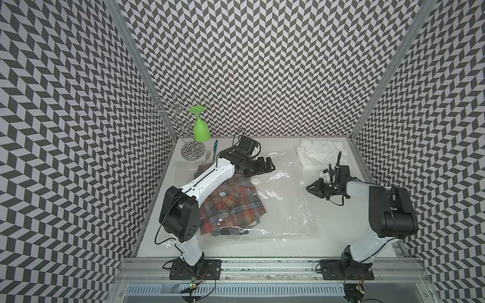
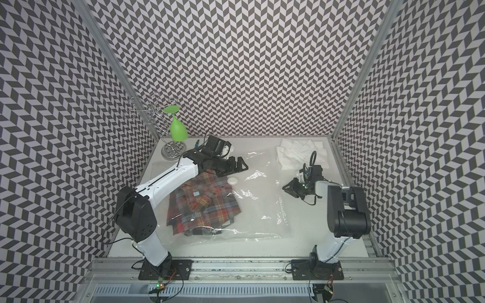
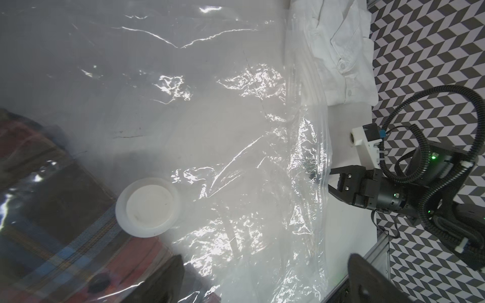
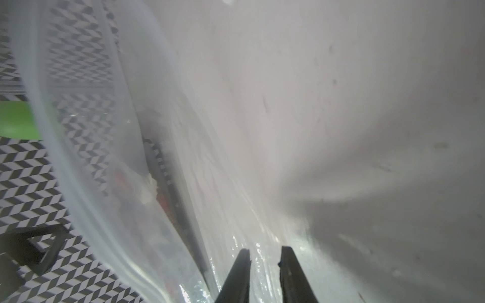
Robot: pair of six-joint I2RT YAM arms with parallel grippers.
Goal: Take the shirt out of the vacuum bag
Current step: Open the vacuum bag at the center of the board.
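The left gripper (image 1: 270,166) gapes wide over the vacuum bag (image 1: 283,210); the right gripper (image 1: 309,187), jaws narrow, straddles its three-o'clock edge, grip unclear.

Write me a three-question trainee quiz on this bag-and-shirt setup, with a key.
1. True or false: the plaid shirt lies inside the vacuum bag.
2. The left gripper over the bag has its jaws: A, open; B, shut on the plaid shirt.
3. Which garment lies outside the bag, near the right gripper?
Key: 1 true; 2 A; 3 the white shirt.
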